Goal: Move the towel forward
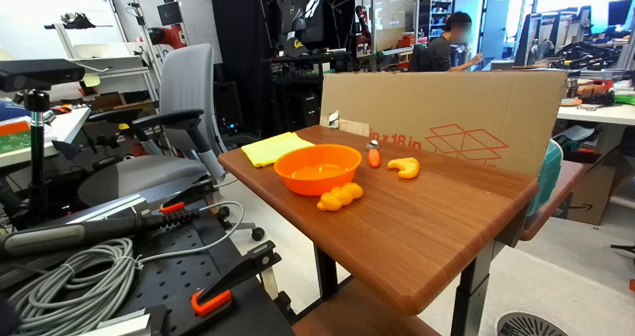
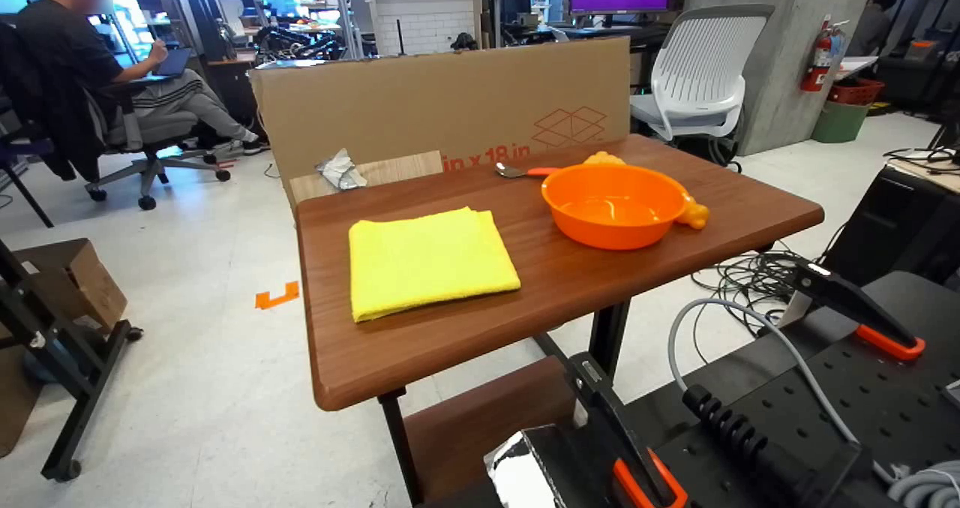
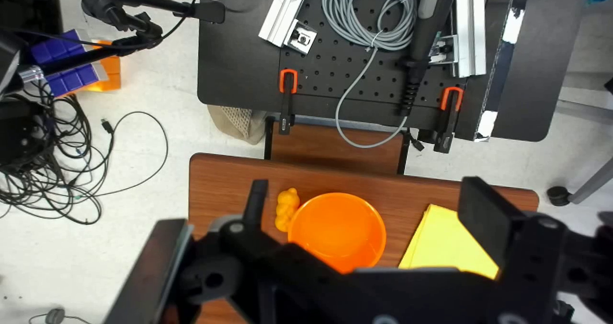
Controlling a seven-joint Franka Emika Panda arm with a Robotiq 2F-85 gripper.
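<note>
The yellow towel (image 2: 431, 264) lies flat and folded on the brown table (image 2: 337, 373), near one end. It shows in an exterior view (image 1: 275, 149) partly behind the orange bowl. In the wrist view the towel (image 3: 443, 245) is on the right, its right side and lower part hidden by the gripper. My gripper (image 3: 366, 185) is open, its fingers wide apart, with nothing held. It appears high above the table, over the bowl and towel. The gripper is out of view in both exterior views.
The orange bowl (image 1: 317, 169) stands beside the towel; an orange lumpy toy (image 1: 341, 197) touches or nearly touches it. A curved orange toy (image 1: 404, 168) and an orange-handled spoon (image 1: 374, 155) lie near the cardboard panel (image 2: 450, 95) along the table's far edge. A black bench (image 3: 354, 84) faces the near edge.
</note>
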